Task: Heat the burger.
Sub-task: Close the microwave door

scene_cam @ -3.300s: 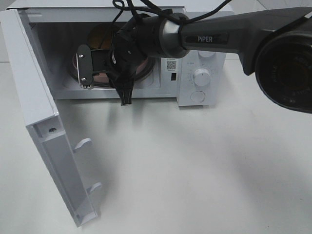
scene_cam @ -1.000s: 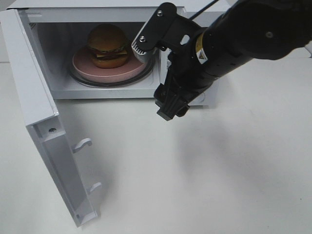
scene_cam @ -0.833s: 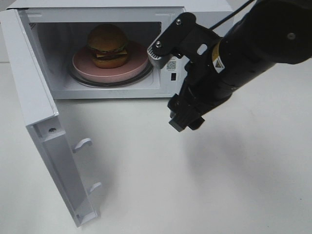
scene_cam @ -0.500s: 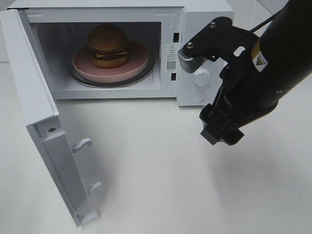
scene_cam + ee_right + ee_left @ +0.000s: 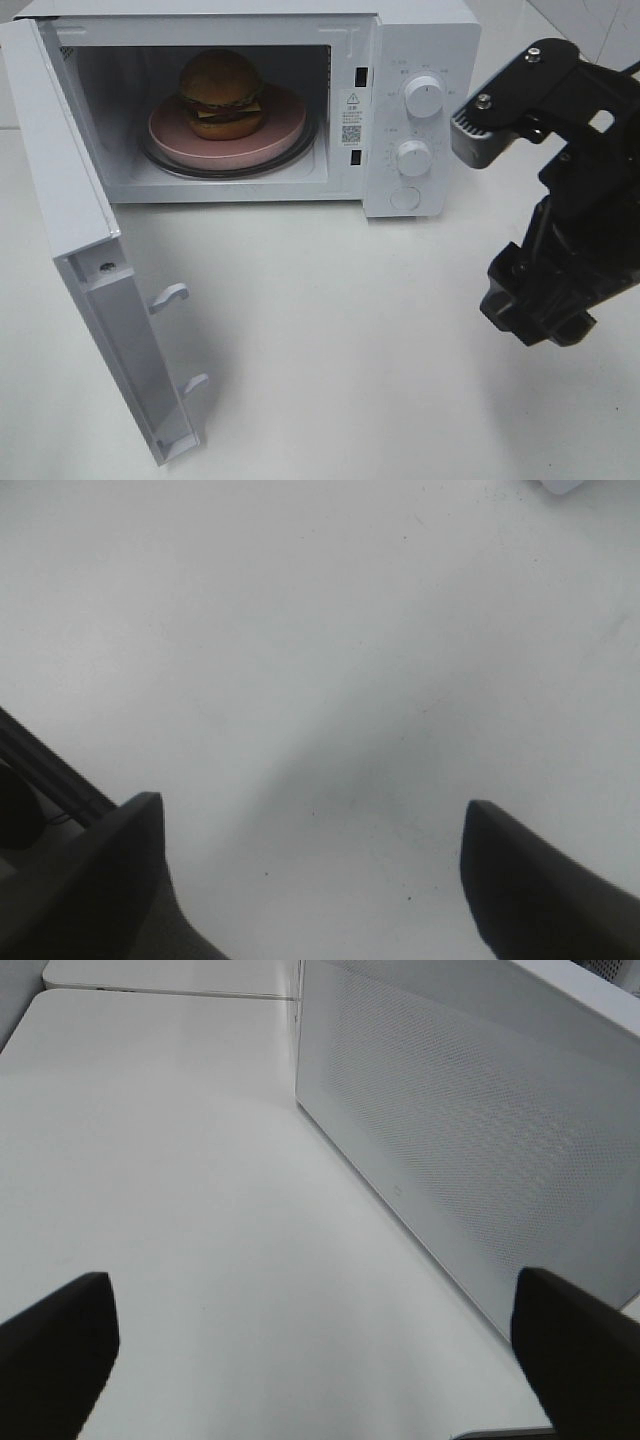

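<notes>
Burger [image 5: 221, 92] sits on the pink plate [image 5: 285, 128] inside the open microwave [image 5: 447, 60]; left gripper [image 5: 315, 1360] and right gripper [image 5: 315, 880] both gape empty. Loading looks done; next, I reckon, the door [image 5: 75, 205] needs swinging shut.

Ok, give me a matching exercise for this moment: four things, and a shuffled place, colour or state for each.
Things:
1. burger
2. plate
3. microwave door
4. right gripper

Descriptions:
a. swung wide open
b. pink
c. jaws apart, empty, over the table
d. sitting on the plate

Pairs: 1-d, 2-b, 3-a, 4-c
</notes>
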Robot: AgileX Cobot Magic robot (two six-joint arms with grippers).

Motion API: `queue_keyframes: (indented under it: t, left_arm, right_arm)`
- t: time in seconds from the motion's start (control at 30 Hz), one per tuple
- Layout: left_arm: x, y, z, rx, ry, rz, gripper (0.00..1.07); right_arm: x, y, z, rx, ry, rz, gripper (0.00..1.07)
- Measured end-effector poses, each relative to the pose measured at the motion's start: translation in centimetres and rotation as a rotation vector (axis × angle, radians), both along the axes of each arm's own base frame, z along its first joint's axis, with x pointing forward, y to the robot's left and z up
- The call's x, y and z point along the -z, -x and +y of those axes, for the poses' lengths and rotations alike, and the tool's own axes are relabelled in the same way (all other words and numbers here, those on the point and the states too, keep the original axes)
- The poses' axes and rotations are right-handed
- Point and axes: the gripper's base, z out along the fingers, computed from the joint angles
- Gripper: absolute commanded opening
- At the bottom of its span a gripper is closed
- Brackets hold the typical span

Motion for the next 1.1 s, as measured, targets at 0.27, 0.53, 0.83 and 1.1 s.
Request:
queue_keyframes:
  t: [0.27, 0.53, 0.83, 1.1]
  left_arm:
    - [0.0, 0.0, 0.0, 0.0, 0.0, 0.0, 1.0]
    - [0.0, 0.0, 0.0, 0.0, 0.0, 0.0, 1.0]
    - [0.0, 0.0, 0.0, 0.0, 0.0, 0.0, 1.0]
    - [0.0, 0.0, 0.0, 0.0, 0.0, 0.0, 1.0]
  right_arm:
    - [0.3, 2.3, -2.1, 0.014, 0.005, 0.02, 0.76]
    - [0.8, 5.2, -4.6, 0.029, -0.032, -0.006, 0.76]
    - [2.3, 7.8, -7.0, 0.119, -0.084, -0.002, 0.76]
    - [1.6, 8.6, -8.3, 0.201, -0.167, -0.051, 0.76]
